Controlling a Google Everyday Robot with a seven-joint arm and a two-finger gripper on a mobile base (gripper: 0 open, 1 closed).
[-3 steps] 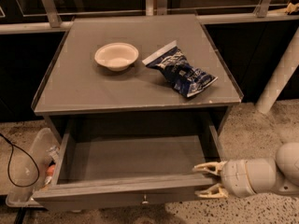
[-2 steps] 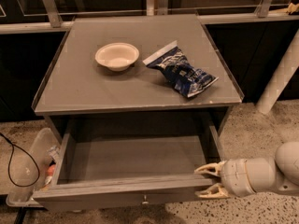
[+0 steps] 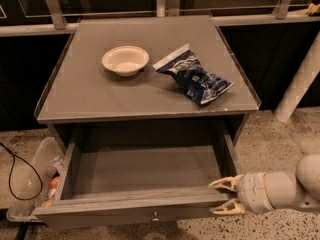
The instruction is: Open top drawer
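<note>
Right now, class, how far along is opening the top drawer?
Done: the top drawer is pulled well out, its grey inside showing. In hand: the gripper sits at the front's right end, fingers spread. Left: little, perhaps only backing away.

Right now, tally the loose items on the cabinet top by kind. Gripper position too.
Bowl: 1
Snack bag: 1
Total: 2, both on the cabinet top.
Gripper: open, at the right front corner of the pulled-out top drawer.
</note>
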